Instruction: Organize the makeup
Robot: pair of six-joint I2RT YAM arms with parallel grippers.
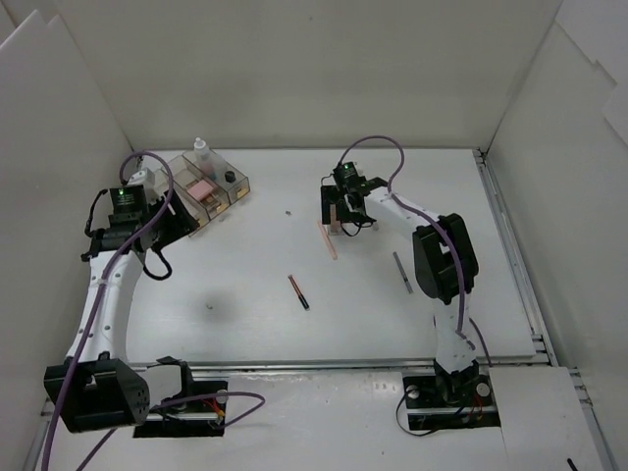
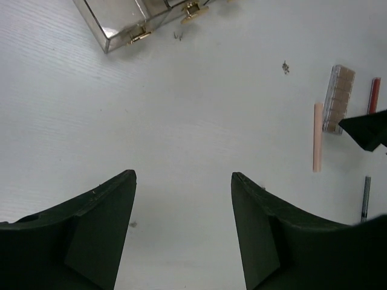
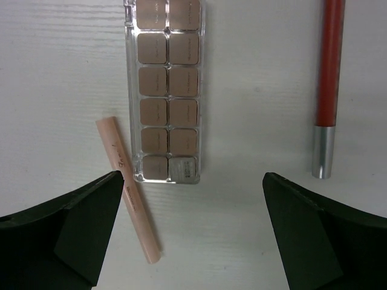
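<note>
- The right gripper (image 3: 192, 181) is seen hanging just over the eyeshadow palette (image 3: 168, 90), its fingers spread as wide as they go, with nothing pinched between them.
- The palette is found lying flat on the table (image 1: 235, 334), right of the middle and well apart from the clear box (image 1: 211, 191) at the far left.
- A pink pencil (image 3: 128, 190) is laid along one long edge, touching or all but touching at the near corner. A red pencil (image 3: 328, 90) is set apart on the other side.
- The palette can be judged light, stiff and slick: a thin, hard plastic case, likely to skate if nudged and to crack if squeezed hard.
- Hold is best taken across the two long edges near mid-length, so that tipping is avoided. The pink pencil may be caught by a finger.
- The left gripper (image 2: 182, 175) is shown part-way spread and empty over bare table, near the box.
</note>
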